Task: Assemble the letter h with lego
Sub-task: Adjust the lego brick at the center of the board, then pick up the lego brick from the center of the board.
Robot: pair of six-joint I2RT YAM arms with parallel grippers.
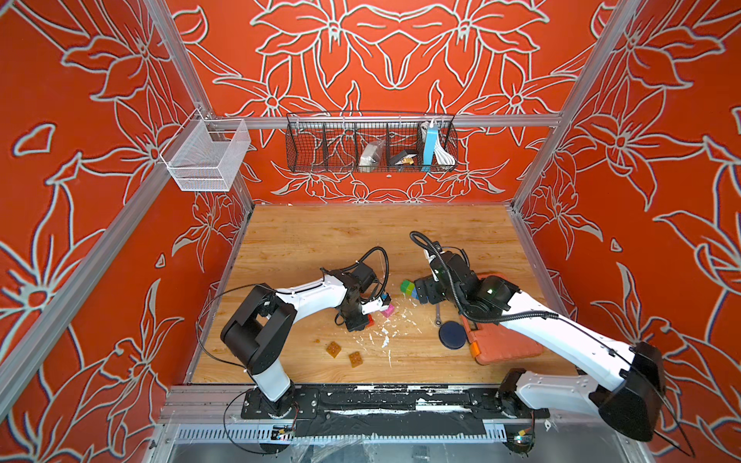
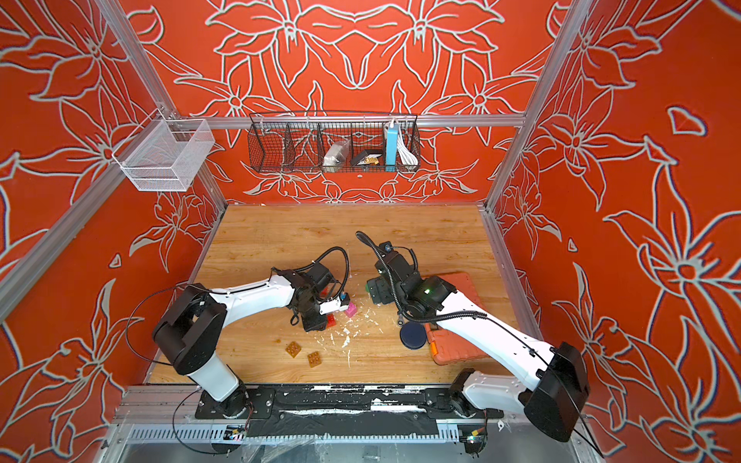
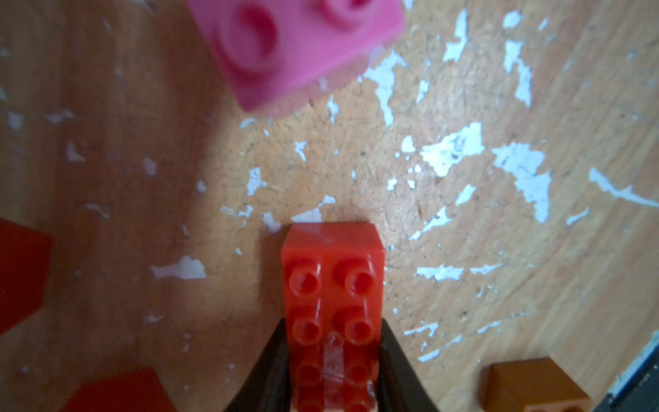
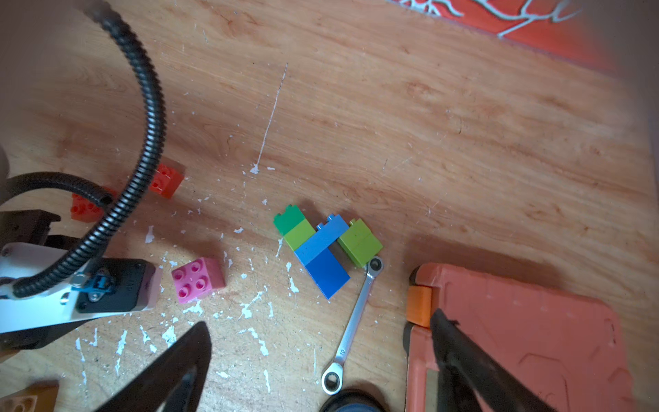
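My left gripper (image 3: 333,324) clamps a red brick (image 3: 333,257) left of the pink brick (image 4: 198,280); right gripper (image 4: 320,321) gapes empty by the green-blue cluster (image 4: 322,249) mid-table; amber bricks (image 1: 333,348) lie loose; the h looks half-built.

Robot lab cell, aluminium frame (image 1: 501,120)

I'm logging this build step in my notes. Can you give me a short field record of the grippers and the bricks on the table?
left gripper: shut on a red brick
right gripper: open, empty, above the table
partial build: green, lime and blue bricks joined, lying beside the wrench
pink brick: loose, near the left gripper
amber bricks: two, loose, nearer the arm bases
tool case: orange, closed, under the right arm
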